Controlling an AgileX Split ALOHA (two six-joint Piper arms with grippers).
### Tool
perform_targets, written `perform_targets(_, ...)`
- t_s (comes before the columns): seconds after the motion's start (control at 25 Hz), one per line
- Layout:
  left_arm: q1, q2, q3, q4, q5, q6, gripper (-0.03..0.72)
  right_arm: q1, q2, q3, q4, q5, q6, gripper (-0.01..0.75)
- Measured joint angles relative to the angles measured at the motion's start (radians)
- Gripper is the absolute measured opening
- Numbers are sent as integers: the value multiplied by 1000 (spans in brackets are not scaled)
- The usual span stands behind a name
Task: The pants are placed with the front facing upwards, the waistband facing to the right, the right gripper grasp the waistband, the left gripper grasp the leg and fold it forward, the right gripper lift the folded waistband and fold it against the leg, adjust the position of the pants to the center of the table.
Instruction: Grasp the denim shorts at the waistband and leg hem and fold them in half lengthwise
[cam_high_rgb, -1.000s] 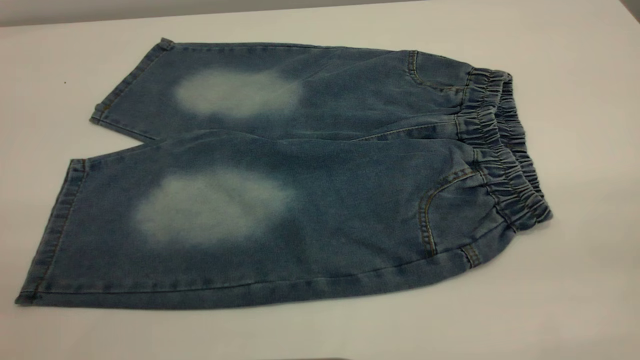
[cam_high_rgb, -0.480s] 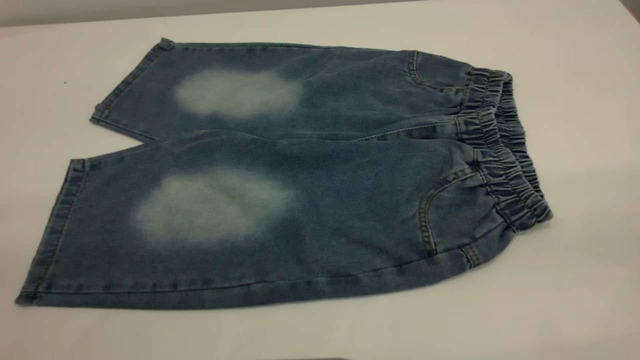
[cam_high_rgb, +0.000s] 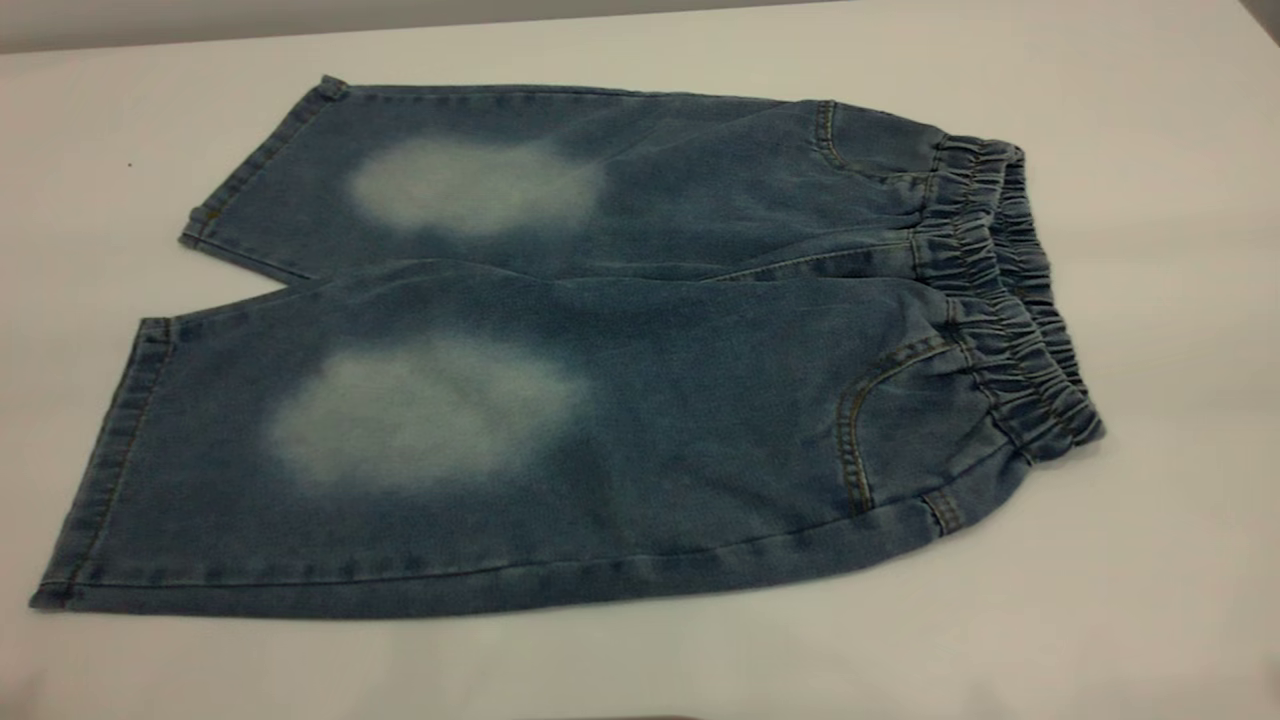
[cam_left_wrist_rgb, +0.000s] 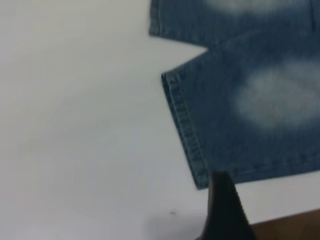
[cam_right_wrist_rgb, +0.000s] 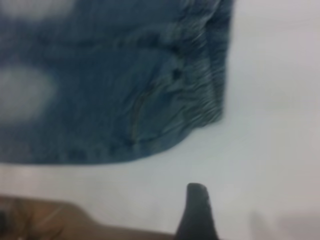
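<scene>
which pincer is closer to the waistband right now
Right. The right pincer hovers off the pants' waistband end, not touching it. The left pincer is by the leg hem, at the opposite end.

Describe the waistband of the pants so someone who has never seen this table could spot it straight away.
Find the white table and the blue denim pants lying flat on it, legs pointing left. Follow the pants to their right end, past the tan-stitched pocket. The waistband is the darker strip there, narrower than the hips and puckered into many small gathers, unlike the smooth legs with their pale faded patches.
</scene>
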Motion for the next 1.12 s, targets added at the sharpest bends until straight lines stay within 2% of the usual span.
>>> perform_targets(0.16, 0, 202, -1, -33, -53, 82, 438, 0, 205, 0, 96, -68, -43, 545)
perform_targets(0.32, 0, 370, -1, -142, -123, 150, 511, 0, 405, 0, 205, -168, -100, 554)
perform_targets(0.44, 0, 473, -2, -225, -173, 209, 549, 0, 543, 0, 333, -258, -194, 555)
perform_targets(0.72, 0, 697, -8, -381, -264, 325, 557, 0, 886, -4, 698, -409, -511, 554)
perform_targets(0.92, -2, 805, -9, -499, -279, 428, 557, -2, 1106, -12, 998, -402, -830, 554)
perform_targets(1.12, -63, 835, -10, -548, -296, 512, 557, -42, 1258, -14, 1259, -289, -1140, 554)
